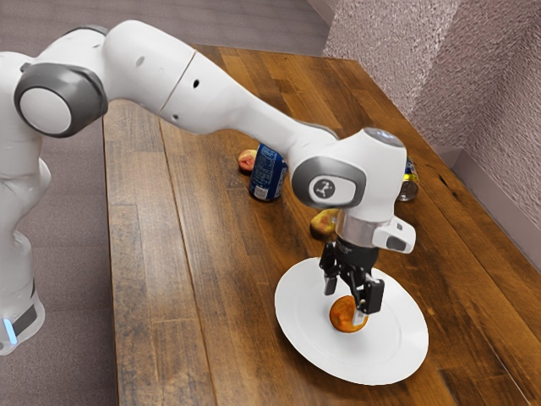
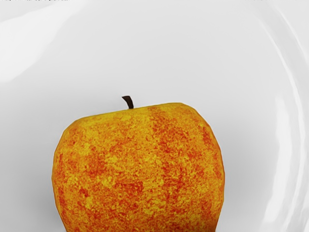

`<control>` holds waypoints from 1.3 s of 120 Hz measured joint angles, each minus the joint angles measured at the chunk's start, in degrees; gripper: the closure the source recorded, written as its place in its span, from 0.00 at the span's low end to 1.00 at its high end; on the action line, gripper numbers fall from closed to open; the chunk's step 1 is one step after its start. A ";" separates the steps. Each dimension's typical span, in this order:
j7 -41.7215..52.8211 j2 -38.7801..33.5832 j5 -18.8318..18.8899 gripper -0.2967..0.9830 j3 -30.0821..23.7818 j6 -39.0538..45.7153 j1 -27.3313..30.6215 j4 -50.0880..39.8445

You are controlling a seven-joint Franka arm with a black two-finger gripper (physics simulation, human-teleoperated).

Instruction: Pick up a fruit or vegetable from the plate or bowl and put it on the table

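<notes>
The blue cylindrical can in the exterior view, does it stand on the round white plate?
No, the blue can stands on the brown wooden table, apart from the plate.

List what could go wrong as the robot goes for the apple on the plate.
The apple lies on its side, stem pointing sideways, so if the open gripper touches one side first, it may roll. The gripper is low over the plate, so going much lower could knock or tip the dish. The apple's rounded sides might also slip out of an off-center grip.
</notes>
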 joint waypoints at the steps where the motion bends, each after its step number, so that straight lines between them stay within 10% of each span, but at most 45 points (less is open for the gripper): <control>1: 0.00 0.03 0.00 0.23 0.00 0.04 0.00 0.00; 127: 0.00 2.21 0.24 0.23 -0.09 2.63 0.56 -0.01; 156: 0.06 2.33 0.39 0.37 -0.09 3.15 0.56 -0.01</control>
